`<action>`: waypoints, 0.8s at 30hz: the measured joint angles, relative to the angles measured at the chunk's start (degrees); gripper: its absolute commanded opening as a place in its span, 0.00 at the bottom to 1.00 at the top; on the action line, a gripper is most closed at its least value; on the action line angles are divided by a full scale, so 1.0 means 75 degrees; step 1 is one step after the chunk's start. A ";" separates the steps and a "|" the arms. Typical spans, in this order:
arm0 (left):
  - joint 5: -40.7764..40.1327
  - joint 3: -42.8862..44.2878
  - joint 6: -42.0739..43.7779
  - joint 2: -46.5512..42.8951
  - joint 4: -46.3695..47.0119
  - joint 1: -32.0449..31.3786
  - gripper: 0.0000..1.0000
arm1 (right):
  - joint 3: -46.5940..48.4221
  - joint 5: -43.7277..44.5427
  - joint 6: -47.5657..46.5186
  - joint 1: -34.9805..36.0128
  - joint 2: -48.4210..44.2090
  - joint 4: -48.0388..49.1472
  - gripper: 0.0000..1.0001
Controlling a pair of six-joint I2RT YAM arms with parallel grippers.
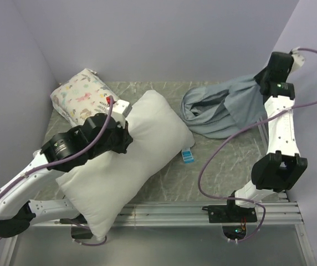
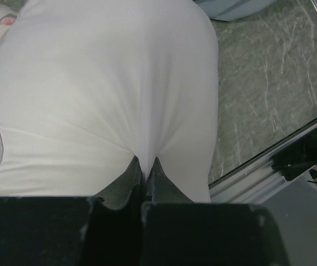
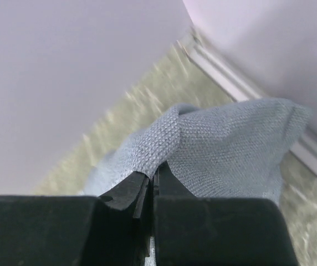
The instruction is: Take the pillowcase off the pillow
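Nearest the arm bases, the large, plain off-white stuffed pillow (image 1: 131, 160) is held up slantwise over the grey-green marbled table (image 1: 219, 166), its near end overhanging the front rail. The left pincer (image 2: 145, 169) is clenched on a pinch of the pillow's skin, which puckers into folds around the tips. The filling looks springy and light, so a nip of cover should be enough to anchor it, though a thin pinch could slide out under a hard pull. A small blue tag (image 1: 187, 155) shows at the pillow's right flank. Farther back and to the right, the soft grey-blue woven cloth pillowcase (image 1: 225, 111), reverse side showing, lies crumpled and off the pillow, just beside its far corner; whether they touch I cannot tell. The right pincer (image 3: 154, 176) grasps a bunched fold of it, raised toward the back corner. Limp, light and slightly coarse, it should grip best at a hem or gathered fold rather than a single layer. At the far left rests a small white floral-print cushion (image 1: 80, 95).
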 measured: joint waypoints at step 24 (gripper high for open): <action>-0.0114 -0.0466 -0.1084 0.2544 0.3121 0.0682 0.00 | -0.2256 0.0221 -0.0096 0.1754 -0.0903 0.0930 0.00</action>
